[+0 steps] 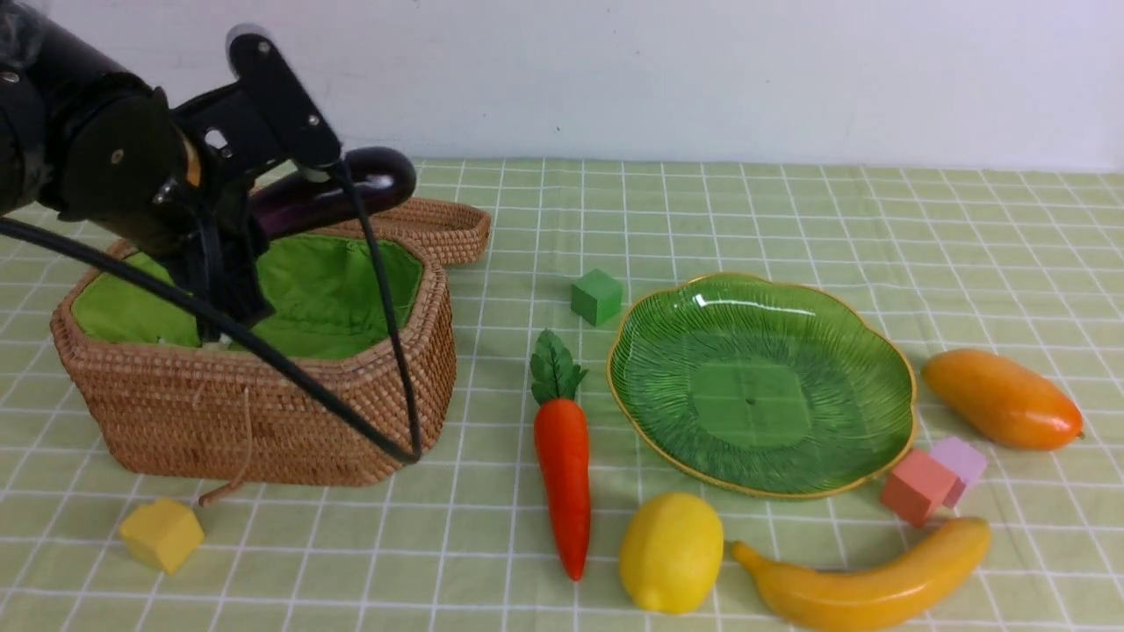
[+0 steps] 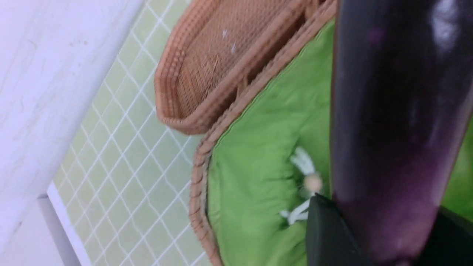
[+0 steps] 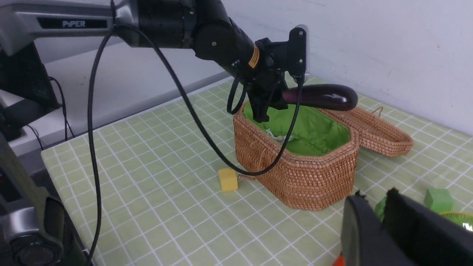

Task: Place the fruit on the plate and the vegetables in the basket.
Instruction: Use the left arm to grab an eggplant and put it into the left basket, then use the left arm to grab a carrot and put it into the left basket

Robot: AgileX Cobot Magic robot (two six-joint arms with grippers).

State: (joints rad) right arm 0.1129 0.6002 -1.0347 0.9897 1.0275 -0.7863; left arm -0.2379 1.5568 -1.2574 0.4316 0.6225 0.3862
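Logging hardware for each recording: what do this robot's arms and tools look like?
The left arm is matte black with rounded joints, joined to a grey link lettered PiPER. A yellow label sits near its wrist, and a black cable loops loosely alongside. The left tool is black, beside a black screwed bracket. Of the right arm, only the black right tool shows.
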